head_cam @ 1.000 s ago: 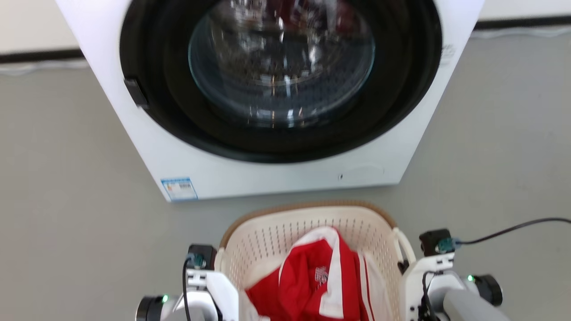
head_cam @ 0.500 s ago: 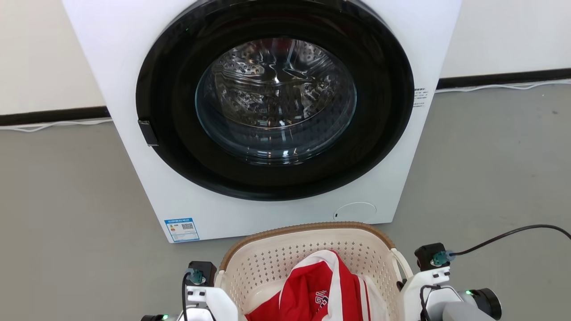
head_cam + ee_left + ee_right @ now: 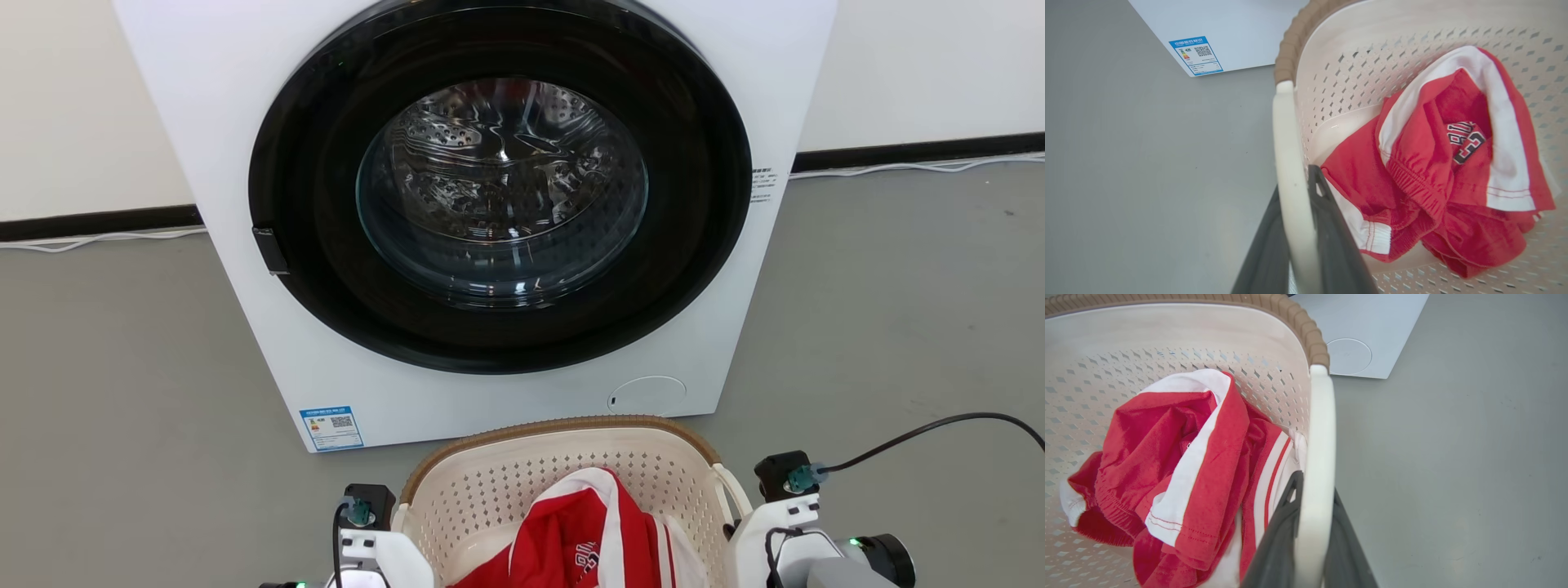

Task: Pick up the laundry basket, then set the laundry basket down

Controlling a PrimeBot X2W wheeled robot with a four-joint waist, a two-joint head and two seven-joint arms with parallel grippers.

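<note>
The laundry basket [image 3: 563,428], cream with perforated walls and a brown woven-look rim, sits at the bottom centre of the head view between my two wrists. A crumpled red and white garment [image 3: 592,535] lies inside it. In the left wrist view my left gripper [image 3: 1295,181] is shut on the basket's white loop handle [image 3: 1286,134], one dark finger on each side. In the right wrist view my right gripper [image 3: 1316,484] is shut on the other white handle [image 3: 1321,428] in the same way. Whether the basket rests on the floor I cannot tell.
A white washing machine [image 3: 245,122] with a round black door [image 3: 310,269], shut, stands just beyond the basket. Grey floor [image 3: 122,367] spreads to both sides. A black cable [image 3: 939,425] runs off from my right wrist. A white cable lies along the baseboard.
The whole head picture has shifted, so the camera has moved: the washing machine and basket sit lower in it. Both grippers still hold the handles, and the blur has gone.
</note>
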